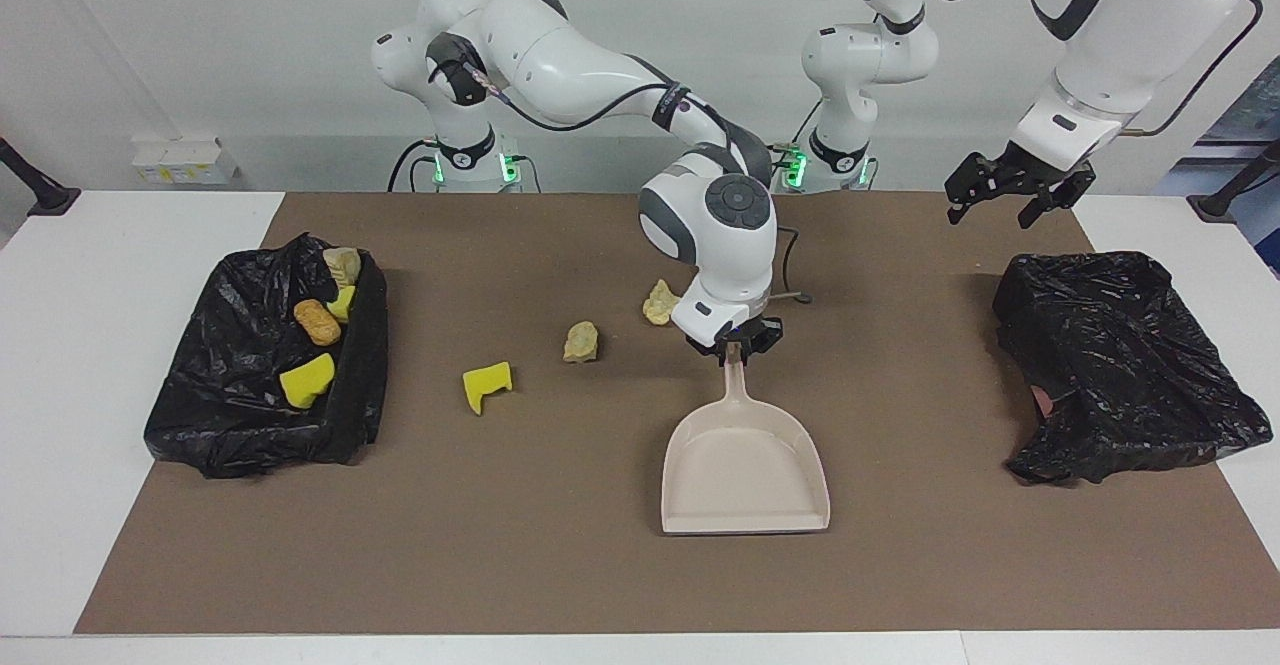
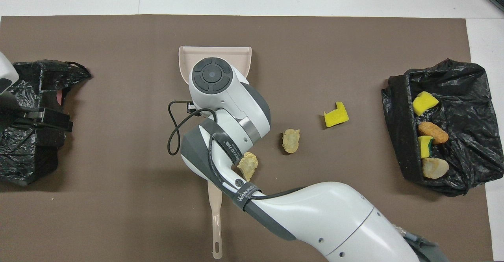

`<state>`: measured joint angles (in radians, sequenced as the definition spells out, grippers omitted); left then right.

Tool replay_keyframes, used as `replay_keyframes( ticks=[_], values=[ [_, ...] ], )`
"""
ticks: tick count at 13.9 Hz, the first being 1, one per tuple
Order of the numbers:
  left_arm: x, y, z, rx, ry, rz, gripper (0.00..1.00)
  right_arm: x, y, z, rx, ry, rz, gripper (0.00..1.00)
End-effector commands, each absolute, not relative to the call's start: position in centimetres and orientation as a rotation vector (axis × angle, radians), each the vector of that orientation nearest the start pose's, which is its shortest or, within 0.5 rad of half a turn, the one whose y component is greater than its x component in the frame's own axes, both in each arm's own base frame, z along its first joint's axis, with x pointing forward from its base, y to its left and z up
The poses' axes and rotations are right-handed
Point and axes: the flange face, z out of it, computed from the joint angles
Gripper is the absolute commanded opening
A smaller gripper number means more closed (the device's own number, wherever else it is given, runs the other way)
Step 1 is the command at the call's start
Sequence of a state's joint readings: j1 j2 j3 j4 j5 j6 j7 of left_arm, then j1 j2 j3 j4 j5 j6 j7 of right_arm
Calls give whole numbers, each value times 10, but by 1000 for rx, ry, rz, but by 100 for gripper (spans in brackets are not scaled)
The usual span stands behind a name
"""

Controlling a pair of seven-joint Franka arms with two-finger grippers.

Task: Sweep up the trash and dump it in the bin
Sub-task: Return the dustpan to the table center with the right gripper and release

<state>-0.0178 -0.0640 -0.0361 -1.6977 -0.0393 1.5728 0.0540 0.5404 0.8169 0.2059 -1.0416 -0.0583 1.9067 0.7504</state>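
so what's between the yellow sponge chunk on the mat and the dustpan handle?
Two pale beige lumps lie between the yellow sponge chunk and the dustpan handle; the facing view shows both.

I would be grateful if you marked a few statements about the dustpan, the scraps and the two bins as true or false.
1. The right gripper holds the dustpan by its handle. True.
2. The dustpan holds two scraps. False: it is empty.
3. Three scraps lie loose on the mat: a yellow sponge chunk and two pale lumps. True.
4. The left gripper grips the brush. False: it hangs open above the mat near the empty bin; the brush lies on the mat.
5. The bin at the right arm's end holds four scraps. True.
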Motion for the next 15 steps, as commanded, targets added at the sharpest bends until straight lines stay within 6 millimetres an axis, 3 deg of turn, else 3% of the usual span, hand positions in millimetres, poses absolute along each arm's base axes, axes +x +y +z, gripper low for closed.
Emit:
replay_keyframes(
  ticks=[1,3,5,8,9,11,13,15],
  values=[
    [526,-30,604,-3158,176,114,100,599,481,371,-3019,152,80,43],
    [526,-30,604,-3160,174,114,100,595,475,391,-3026,152,93,52],
    [527,-35,603,-3161,188,100,100,584,472,423,-3036,141,119,64],
    [539,-45,595,-3180,191,70,100,540,463,457,-3059,148,212,72],
    [545,-49,590,-3196,194,56,100,520,457,463,-3071,143,241,80],
    [554,-71,583,-3197,250,-13,100,476,453,467,-3070,125,327,86],
    [567,-107,564,-3188,336,-42,100,431,460,455,-3100,63,351,87],
    [579,-120,553,-3180,364,-91,100,386,464,445,-3095,13,348,87]
  ],
)
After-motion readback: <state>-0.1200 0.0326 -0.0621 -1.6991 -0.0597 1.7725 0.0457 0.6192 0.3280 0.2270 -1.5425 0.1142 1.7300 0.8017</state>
